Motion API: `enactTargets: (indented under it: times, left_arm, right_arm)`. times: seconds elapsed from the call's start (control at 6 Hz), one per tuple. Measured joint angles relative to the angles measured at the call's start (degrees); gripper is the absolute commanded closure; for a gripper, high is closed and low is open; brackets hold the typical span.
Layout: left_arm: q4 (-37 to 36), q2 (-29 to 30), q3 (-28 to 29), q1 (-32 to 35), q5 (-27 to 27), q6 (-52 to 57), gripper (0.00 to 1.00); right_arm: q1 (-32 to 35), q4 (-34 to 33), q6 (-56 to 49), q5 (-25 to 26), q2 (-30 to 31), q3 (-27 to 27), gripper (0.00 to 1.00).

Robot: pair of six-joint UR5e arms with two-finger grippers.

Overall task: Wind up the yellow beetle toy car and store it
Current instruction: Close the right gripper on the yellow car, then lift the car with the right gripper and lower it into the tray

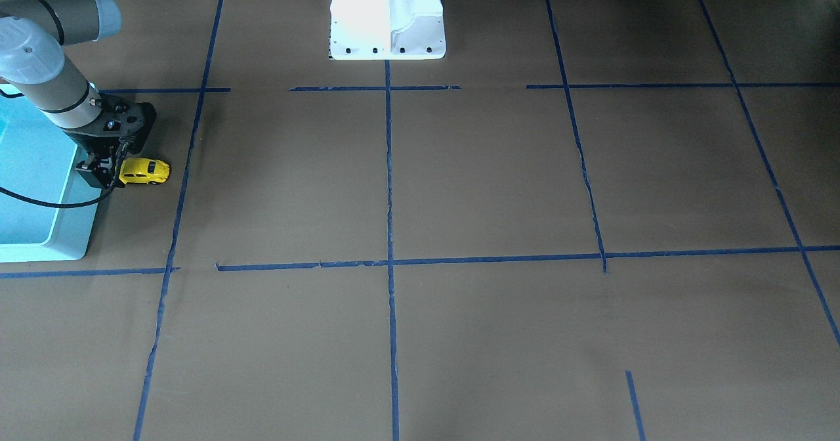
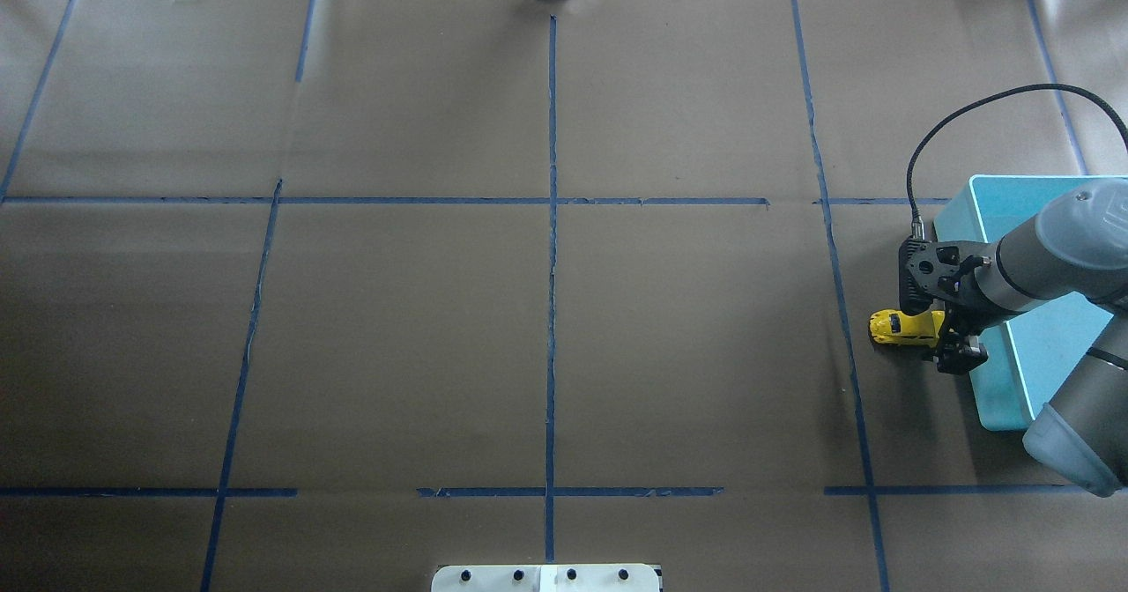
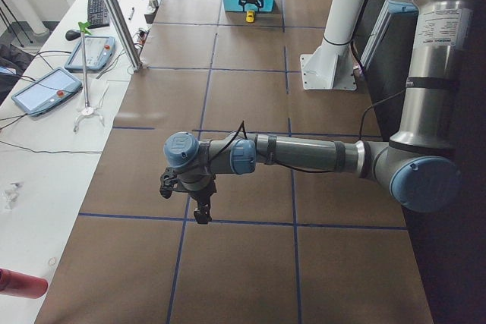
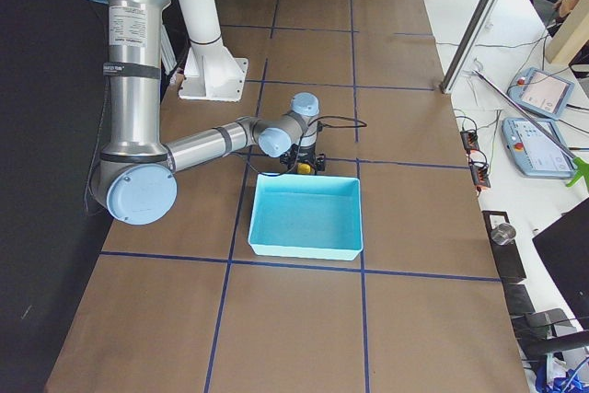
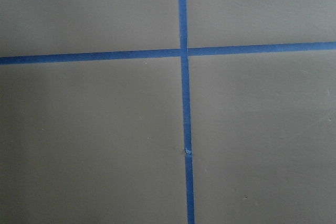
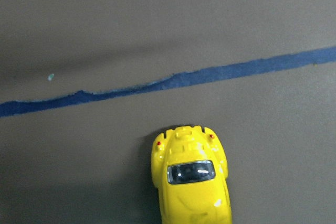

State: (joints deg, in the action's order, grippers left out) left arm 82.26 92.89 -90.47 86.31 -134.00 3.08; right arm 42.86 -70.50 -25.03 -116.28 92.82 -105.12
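The yellow beetle toy car [image 1: 146,170] is on the brown table just beside the light blue bin [image 1: 72,231]. It also shows in the overhead view [image 2: 901,326] and at the bottom of the right wrist view [image 6: 191,182], tail lights towards the blue tape. My right gripper [image 2: 947,341] reaches down over the bin's edge, its fingers on either side of the car's bin-side end, and is still open. My left gripper [image 3: 186,195] shows in the exterior left view, hanging over bare table far from the car. It is open.
The bin [image 2: 991,389] stands at the table's right end in the overhead view, nothing in the part I can see. The white robot base [image 1: 387,14] is at the middle of the robot's side. Blue tape lines [image 2: 552,222] grid the brown paper.
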Motion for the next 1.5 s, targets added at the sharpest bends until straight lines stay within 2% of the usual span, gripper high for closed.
enactTargets:
  times: [0.17,0.5,0.67,1.0,1.33,1.5]
  left_arm:
    - [0.0,0.0,0.2,0.0,0.1,0.0,0.0]
    - [0.0,0.0,0.3,0.0,0.1,0.0,0.0]
    - [0.0,0.0,0.1,0.0,0.1,-0.1,0.0]
    - [0.0,0.1,0.1,0.0,0.1,-0.1,0.0]
    - [0.0,0.2,0.1,-0.1,0.1,-0.1,0.0]
    - [0.1,0.2,0.1,-0.1,0.1,0.0,0.0]
  right_arm:
    - [-0.6,0.0,0.0,0.1,0.0,0.3,0.26]
    - [-1.0,0.0,0.1,0.1,-0.1,0.4,0.91]
    - [-1.0,0.0,0.1,0.1,-0.2,0.3,1.0]
    - [-0.9,-0.4,0.5,1.7,-0.2,-3.0,1.0]
    - [1.6,-5.0,0.5,-0.2,2.3,-13.7,1.0]
    - [5.3,-8.2,-1.3,-2.8,4.2,-18.1,1.0]
